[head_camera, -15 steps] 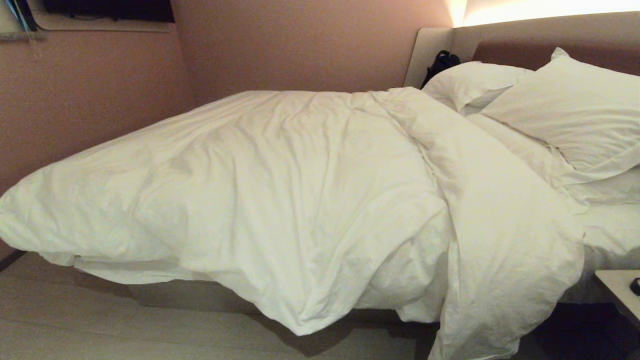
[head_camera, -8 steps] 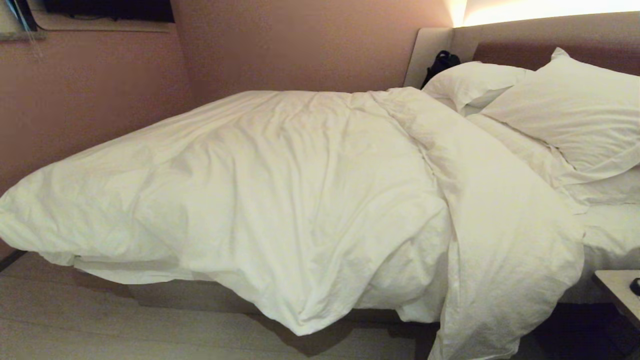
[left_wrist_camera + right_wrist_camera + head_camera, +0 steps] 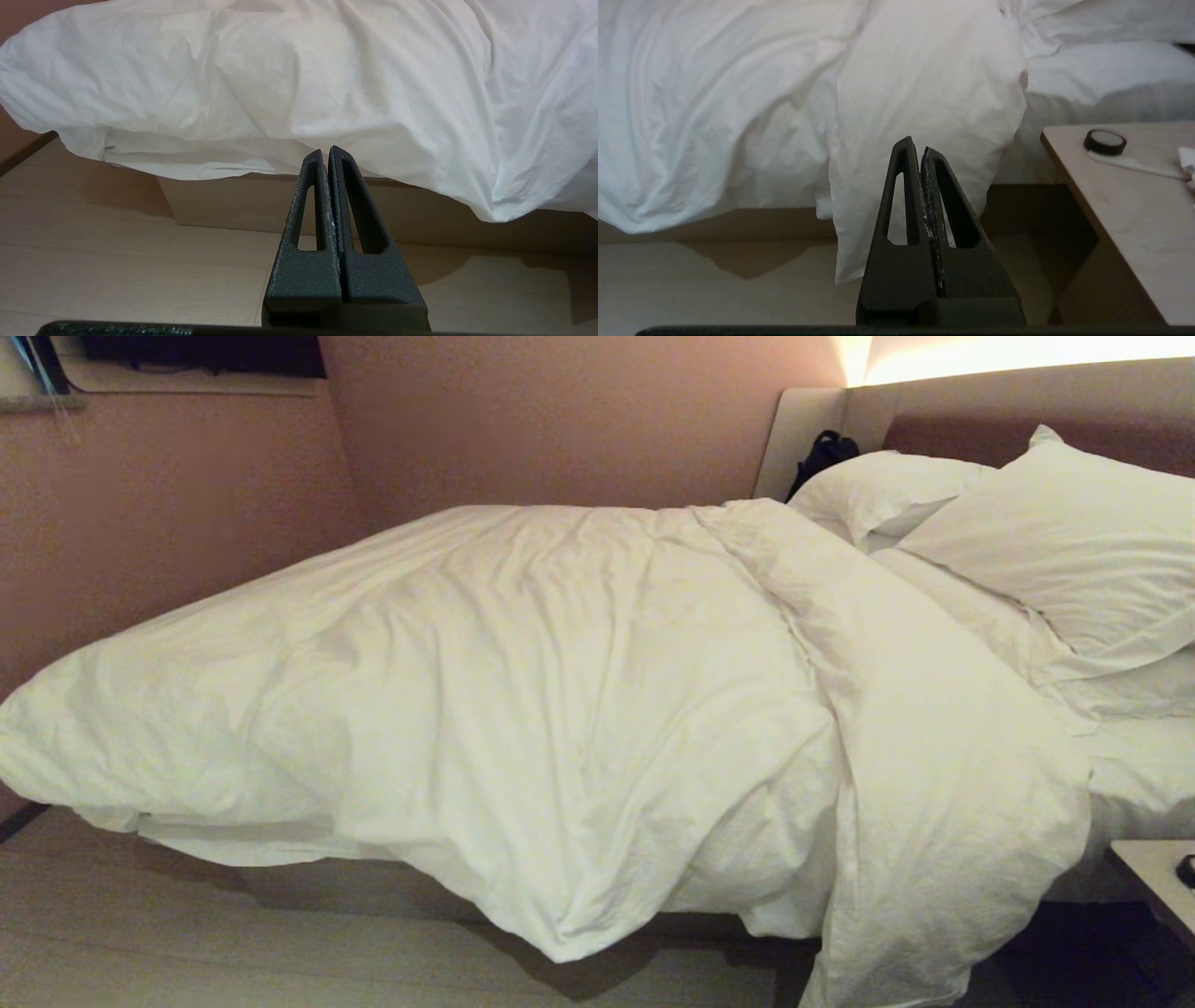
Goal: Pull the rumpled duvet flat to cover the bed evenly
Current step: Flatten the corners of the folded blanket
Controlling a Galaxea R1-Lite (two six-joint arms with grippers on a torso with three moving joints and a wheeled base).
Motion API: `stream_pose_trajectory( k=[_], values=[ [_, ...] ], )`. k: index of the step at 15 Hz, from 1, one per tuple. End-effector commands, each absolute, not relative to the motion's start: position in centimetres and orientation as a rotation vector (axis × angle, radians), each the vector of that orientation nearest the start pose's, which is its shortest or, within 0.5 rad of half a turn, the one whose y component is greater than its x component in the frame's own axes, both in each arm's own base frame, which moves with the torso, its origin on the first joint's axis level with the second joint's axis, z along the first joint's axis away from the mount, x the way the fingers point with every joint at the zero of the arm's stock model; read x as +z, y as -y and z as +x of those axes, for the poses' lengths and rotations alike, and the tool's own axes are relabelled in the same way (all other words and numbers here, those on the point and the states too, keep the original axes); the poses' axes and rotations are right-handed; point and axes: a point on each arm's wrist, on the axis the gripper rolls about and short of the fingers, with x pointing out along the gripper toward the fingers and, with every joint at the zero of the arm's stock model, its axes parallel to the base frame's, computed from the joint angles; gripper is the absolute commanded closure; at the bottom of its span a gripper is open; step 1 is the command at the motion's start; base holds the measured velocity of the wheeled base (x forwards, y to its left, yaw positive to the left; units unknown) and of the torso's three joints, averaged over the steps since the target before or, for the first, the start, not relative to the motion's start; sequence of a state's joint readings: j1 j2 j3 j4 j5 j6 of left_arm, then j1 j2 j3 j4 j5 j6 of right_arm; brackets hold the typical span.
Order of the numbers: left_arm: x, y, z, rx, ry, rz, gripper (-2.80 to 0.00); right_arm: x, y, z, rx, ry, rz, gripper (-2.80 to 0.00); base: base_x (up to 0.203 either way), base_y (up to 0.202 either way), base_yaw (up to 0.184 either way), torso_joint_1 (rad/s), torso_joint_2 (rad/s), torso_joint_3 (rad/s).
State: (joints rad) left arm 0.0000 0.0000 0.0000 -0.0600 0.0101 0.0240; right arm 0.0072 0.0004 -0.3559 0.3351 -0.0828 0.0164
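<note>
Nearest: right gripper (image 3: 920, 151), dark textured fingers pressed together, empty, low over pale wood floor (image 3: 714, 280), facing the bed side; directly ahead, hanging flap of thick creased white duvet (image 3: 924, 93), spilling past the grey-beige bed plinth (image 3: 784, 224) toward the floor. Right arm judged the nearer for that flap.
Left gripper (image 3: 325, 154), likewise closed on nothing, aimed at the same plinth further toward the foot, duvet edge overhanging above.
Beside the bed: pale wooden side table (image 3: 1111, 196) bearing a small black round object (image 3: 1105, 141).
On the bed: duvet bunched, long axis foot to headboard.
Beyond: plump white pillows (image 3: 1055, 541); padded beige-and-brown headboard (image 3: 934, 420).
</note>
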Motion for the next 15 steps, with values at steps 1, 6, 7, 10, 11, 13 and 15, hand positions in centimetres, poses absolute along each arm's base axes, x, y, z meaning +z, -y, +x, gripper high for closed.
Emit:
stream_pose_trajectory(
  k=[1,6,7,10,11,13,15],
  values=[
    [8.2,0.0,-2.3,0.011,0.061,0.024,0.0,12.8,0.2,-5.7,-0.073,-0.002,0.015,0.0,0.0,0.0,0.0,0.0,0.0,0.0],
    [8.2,0.0,-2.3,0.011,0.061,0.024,0.0,10.9,0.2,-4.2,-0.075,-0.006,-0.007,0.0,0.0,0.0,0.0,0.0,0.0,0.0],
    [8.2,0.0,-2.3,0.011,0.061,0.024,0.0,10.6,0.2,-3.8,-0.077,0.017,-0.026,0.0,0.0,0.0,0.0,0.0,0.0,0.0],
    [8.2,0.0,-2.3,0.011,0.061,0.024,0.0,10.0,0.2,-3.2,-0.077,0.07,-0.043,0.0,0.0,0.0,0.0,0.0,0.0,0.0],
    [8.2,0.0,-2.3,0.011,0.06,0.024,0.0,9.6,0.2,-3.0,-0.077,0.057,-0.043,0.0,0.0,0.0,0.0,0.0,0.0,0.0],
    [8.2,0.0,-2.3,0.011,0.061,0.024,0.0,9.0,0.2,-2.8,-0.075,0.038,-0.041,0.0,0.0,0.0,0.0,0.0,0.0,0.0],
    [8.2,0.0,-2.3,0.011,0.061,0.024,0.0,8.7,0.2,-2.7,-0.07,0.026,-0.04,0.0,0.0,0.0,0.0,0.0,0.0,0.0]
  ],
)
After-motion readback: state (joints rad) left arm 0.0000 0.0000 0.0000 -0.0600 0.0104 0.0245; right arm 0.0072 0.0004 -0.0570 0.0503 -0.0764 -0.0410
